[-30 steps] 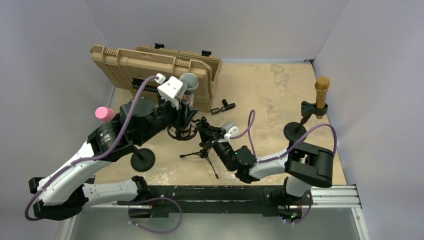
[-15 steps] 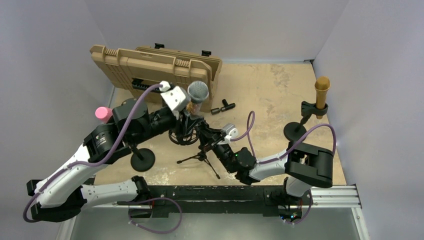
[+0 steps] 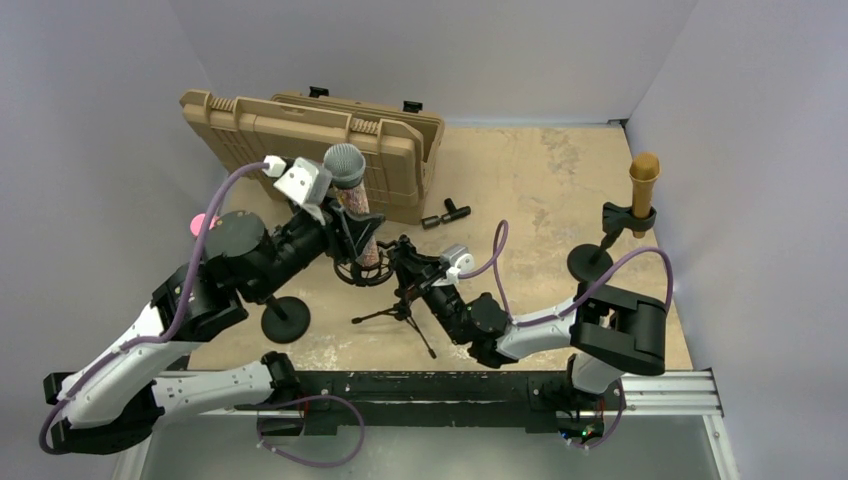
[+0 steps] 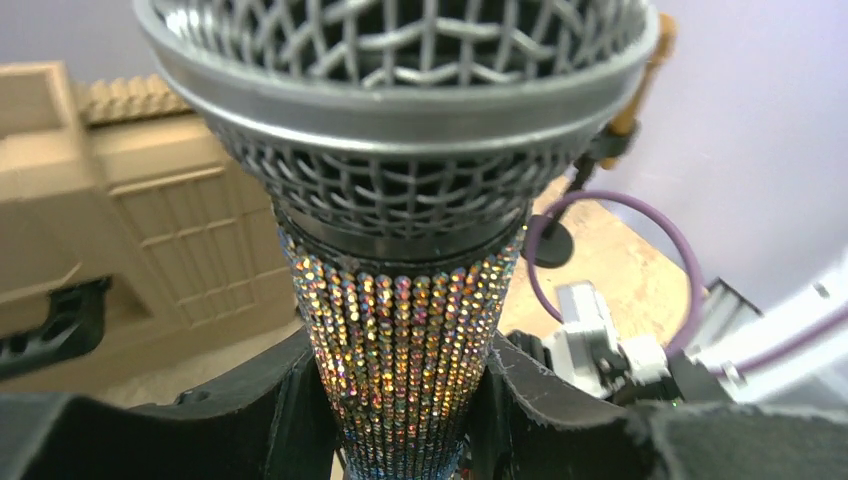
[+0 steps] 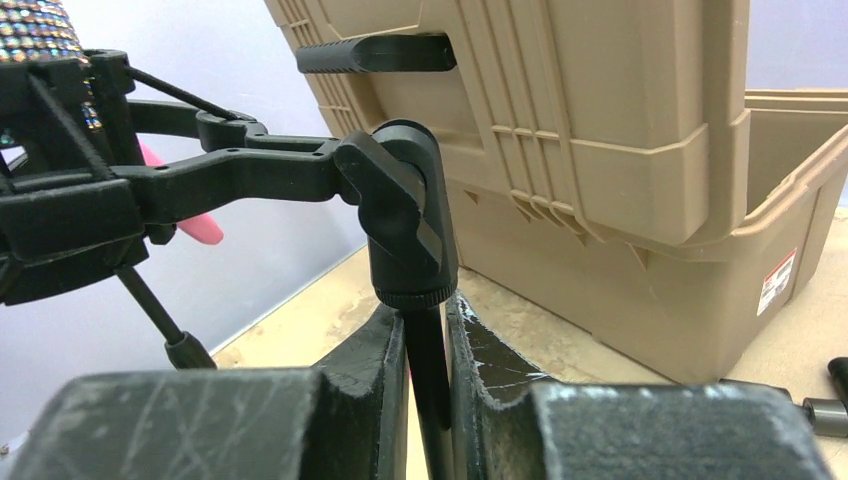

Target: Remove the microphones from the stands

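A microphone (image 3: 350, 190) with a grey mesh head and a sparkly rhinestone body stands tilted, its lower end near the black shock-mount ring (image 3: 362, 268) of a small tripod stand (image 3: 405, 305). My left gripper (image 3: 350, 228) is shut on the microphone body (image 4: 400, 350), with a finger pressed on each side. My right gripper (image 3: 412, 285) is shut on the stand's thin black post (image 5: 428, 375), just under its swivel joint (image 5: 405, 215). The mount arm (image 5: 200, 180) reaches left in the right wrist view.
A tan hard case (image 3: 320, 145) stands open behind the stand. A pink-headed microphone (image 3: 200, 222) on a round-base stand (image 3: 285, 322) is at left. A gold microphone (image 3: 643, 185) sits in another stand at right. Small black adapters (image 3: 445, 213) lie mid-table.
My left gripper has carried the microphone up and to the left, tilting it away from the shock mount. My right gripper has stayed on the stand post.
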Controlling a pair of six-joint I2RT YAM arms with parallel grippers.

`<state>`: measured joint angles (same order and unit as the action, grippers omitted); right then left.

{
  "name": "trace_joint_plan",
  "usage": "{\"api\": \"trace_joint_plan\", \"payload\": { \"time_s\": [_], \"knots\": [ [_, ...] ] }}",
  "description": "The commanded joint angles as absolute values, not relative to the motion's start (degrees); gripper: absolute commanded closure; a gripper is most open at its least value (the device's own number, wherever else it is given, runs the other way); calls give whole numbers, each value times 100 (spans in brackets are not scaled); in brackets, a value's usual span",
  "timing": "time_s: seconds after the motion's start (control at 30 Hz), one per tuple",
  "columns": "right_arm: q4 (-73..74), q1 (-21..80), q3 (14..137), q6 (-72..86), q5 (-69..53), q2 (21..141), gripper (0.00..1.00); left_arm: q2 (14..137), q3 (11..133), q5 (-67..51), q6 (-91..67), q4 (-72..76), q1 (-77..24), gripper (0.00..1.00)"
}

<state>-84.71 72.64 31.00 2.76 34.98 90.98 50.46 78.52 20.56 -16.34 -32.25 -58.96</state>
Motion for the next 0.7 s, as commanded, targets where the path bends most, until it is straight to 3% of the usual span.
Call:
{"api": "trace_joint_plan", "payload": {
  "time_s": [0.0, 0.1, 0.23, 0.33, 0.5, 0.67],
  "knots": [
    [-7664, 7233, 2961, 645, 4074, 9210, 100, 4364, 7390, -278, -919, -1529, -5924, 100],
    [-7655, 7229, 2947, 672, 4092, 9169, 100, 4153, 7309, -1442, -476, -1504, -5924, 100],
    [-7628, 7238, 2965, 673, 4109, 9143, 100, 4333, 7577, -1491, -305, -1872, -5926, 100],
    [-7573, 7233, 2987, 671, 4194, 9126, 100, 4621, 7880, -253, -512, -2273, -5924, 100],
    [-7504, 7233, 3001, 722, 4332, 9090, 100, 5294, 8742, 2948, -1572, -3600, -5924, 100],
    [-7378, 7232, 3042, 719, 4540, 9054, 100, 5863, 9530, 3497, -2131, -4735, -5924, 100]
  ]
}}
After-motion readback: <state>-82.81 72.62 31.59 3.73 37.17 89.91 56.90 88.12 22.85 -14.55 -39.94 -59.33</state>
